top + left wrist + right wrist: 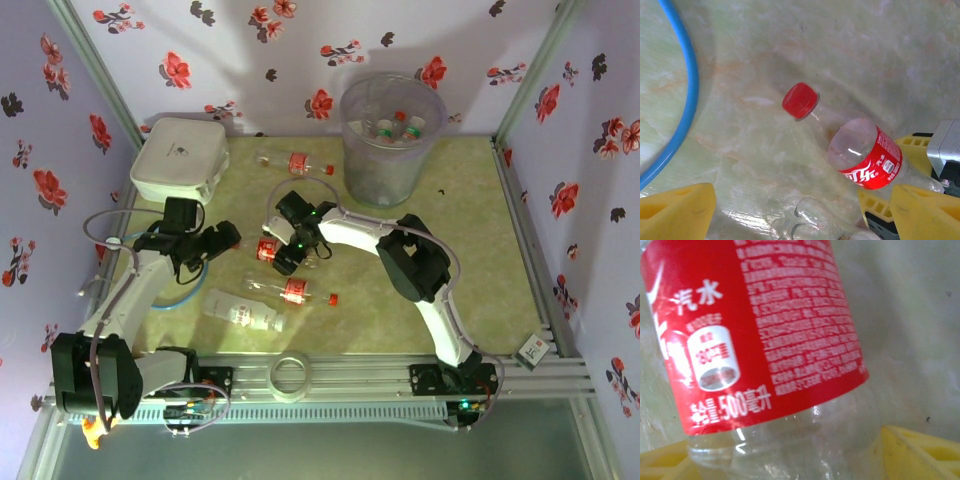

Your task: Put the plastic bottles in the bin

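Note:
The bin (pixel 390 150) stands at the back right with several plastic bottles (pixel 396 127) inside. A red-labelled bottle (pixel 267 250) (pixel 755 330) lies mid-table, and my right gripper (pixel 284 248) (pixel 785 460) is closing on its clear body with a yellow finger (pixel 920 455) at each side. In the left wrist view that same bottle (pixel 865 155) shows its red cap (pixel 800 100). My left gripper (pixel 218 238) (pixel 805 212) hangs open just left of it, above the table. More bottles lie at the back (pixel 295 162), at the front (pixel 292 290) and, white-labelled, beside it (pixel 245 313).
A flat white box (pixel 180 158) sits at the back left. A tape roll (pixel 292 375) lies on the front rail. A blue cable (pixel 687 100) loops on the table by the left arm. Patterned walls close in three sides.

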You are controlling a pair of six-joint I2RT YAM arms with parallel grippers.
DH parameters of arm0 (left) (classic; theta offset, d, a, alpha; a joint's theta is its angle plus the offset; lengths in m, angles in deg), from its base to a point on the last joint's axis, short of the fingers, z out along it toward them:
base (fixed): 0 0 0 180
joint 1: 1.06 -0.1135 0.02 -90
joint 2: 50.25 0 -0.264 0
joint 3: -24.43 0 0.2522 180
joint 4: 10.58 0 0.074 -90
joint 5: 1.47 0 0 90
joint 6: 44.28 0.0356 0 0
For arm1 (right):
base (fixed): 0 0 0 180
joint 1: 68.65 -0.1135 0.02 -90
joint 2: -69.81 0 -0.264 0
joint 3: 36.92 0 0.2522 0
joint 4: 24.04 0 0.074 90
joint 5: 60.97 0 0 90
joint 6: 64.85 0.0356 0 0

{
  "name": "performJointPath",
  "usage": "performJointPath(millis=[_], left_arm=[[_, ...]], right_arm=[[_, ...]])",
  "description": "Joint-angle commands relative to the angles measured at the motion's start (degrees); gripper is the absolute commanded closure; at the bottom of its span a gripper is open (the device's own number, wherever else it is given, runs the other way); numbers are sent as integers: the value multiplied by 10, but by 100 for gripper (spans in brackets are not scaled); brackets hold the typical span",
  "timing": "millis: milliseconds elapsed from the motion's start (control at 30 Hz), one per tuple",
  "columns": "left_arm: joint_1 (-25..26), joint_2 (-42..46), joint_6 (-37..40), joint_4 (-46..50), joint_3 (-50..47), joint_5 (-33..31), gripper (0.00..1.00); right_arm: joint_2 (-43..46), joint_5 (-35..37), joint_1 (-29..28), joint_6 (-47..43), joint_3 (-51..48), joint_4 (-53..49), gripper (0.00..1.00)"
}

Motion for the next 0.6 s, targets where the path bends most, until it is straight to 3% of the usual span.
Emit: performJointPath(millis=[0, 567], left_arm=[[-4, -7, -12, -15, -9, 12, 10], [-3, -28, -4, -36, -8, 20, 8]], right_arm=[[6, 21, 6, 18, 11, 10, 27], [144, 66, 23, 26, 10, 6, 38]])
